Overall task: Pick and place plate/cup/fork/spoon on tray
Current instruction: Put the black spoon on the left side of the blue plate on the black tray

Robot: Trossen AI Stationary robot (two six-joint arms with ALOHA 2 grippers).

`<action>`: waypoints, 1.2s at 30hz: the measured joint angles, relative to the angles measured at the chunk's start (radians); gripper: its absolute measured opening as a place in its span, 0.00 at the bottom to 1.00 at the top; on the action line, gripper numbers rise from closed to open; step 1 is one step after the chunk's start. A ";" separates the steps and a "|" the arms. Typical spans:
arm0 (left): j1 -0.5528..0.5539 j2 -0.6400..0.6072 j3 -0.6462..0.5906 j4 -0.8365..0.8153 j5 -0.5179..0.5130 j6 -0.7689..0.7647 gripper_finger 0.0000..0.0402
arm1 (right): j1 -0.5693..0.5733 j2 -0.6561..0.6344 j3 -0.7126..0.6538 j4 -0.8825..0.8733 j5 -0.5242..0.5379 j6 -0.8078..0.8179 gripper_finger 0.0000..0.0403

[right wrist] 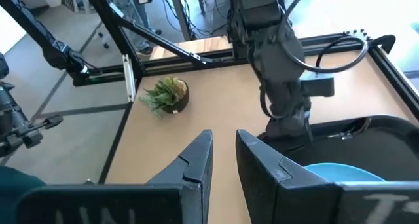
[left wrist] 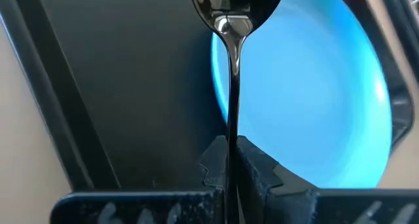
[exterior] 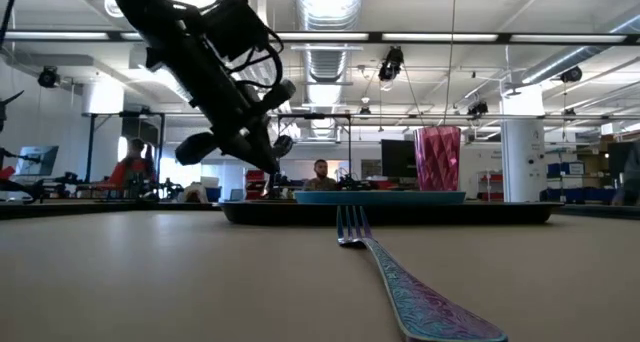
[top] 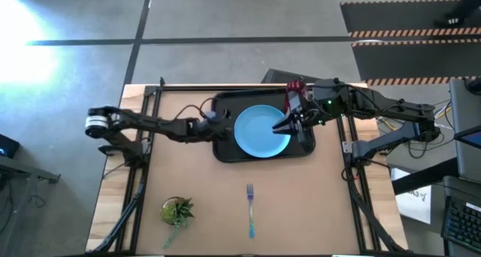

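The black tray (top: 225, 150) lies at the table's far middle. The light-blue plate (top: 259, 131) lies on it, and the dark-red cup (top: 294, 87) stands upright at its far right corner. My left gripper (top: 214, 119) is over the tray's left part, shut on the dark spoon (left wrist: 230, 67). My right gripper (top: 288, 126) is open and empty over the plate's right edge. The blue-handled fork (top: 250, 210) lies flat on the table near the front edge, tines toward the tray. My left gripper pinches the spoon's thin handle (left wrist: 231, 129) between its two fingers, back from the bowl. The spoon sticks straight out ahead of the fingers, in line with them. Its bowl (left wrist: 229, 2) is over the tray, left of the plate; whether it touches anything I cannot tell.
A small green potted plant (top: 176, 210) stands at the table's near left. Bare table lies between the tray and the fork. The two arms face each other across the plate. People and desks show in the room behind the table in the low view.
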 joint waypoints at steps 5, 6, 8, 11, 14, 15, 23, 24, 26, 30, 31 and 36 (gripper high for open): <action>-0.023 0.009 0.008 -0.014 -0.047 -0.042 0.00 | 0.000 0.000 0.000 -0.016 0.000 -0.009 0.14; -0.025 0.005 0.009 -0.045 -0.055 -0.049 0.00 | 0.000 0.000 0.000 -0.027 0.000 -0.013 0.14; -0.032 -0.001 0.017 -0.132 -0.073 -0.071 0.00 | 0.000 0.000 0.000 -0.048 0.002 -0.013 0.14; -0.046 -0.003 0.027 -0.227 -0.085 -0.115 0.00 | 0.000 0.000 0.000 -0.064 0.002 -0.025 0.14; -0.057 -0.003 0.029 -0.225 -0.088 -0.135 0.00 | 0.000 0.000 0.000 -0.068 0.002 -0.044 0.14; -0.060 -0.004 0.030 -0.224 -0.097 -0.141 0.00 | 0.000 0.000 0.000 -0.068 0.002 -0.049 0.14; -0.063 -0.004 0.039 -0.223 -0.102 -0.167 0.00 | 0.000 0.000 0.000 -0.068 0.002 -0.051 0.14; -0.063 -0.004 0.039 -0.224 -0.103 -0.168 0.00 | 0.000 0.000 0.000 -0.068 0.002 -0.055 0.14; -0.063 -0.004 0.038 -0.224 -0.103 -0.169 0.00 | 0.000 0.000 0.000 -0.068 0.003 -0.063 0.14; -0.068 -0.002 0.037 -0.225 -0.102 -0.190 0.00 | 0.000 0.000 0.000 -0.068 0.003 -0.064 0.14; -0.070 0.002 0.037 -0.225 -0.101 -0.193 0.00 | 0.000 0.000 0.000 -0.068 0.003 -0.064 0.14; -0.077 0.035 0.034 -0.225 -0.076 -0.198 0.00 | 0.000 0.000 0.000 -0.068 0.002 -0.065 0.14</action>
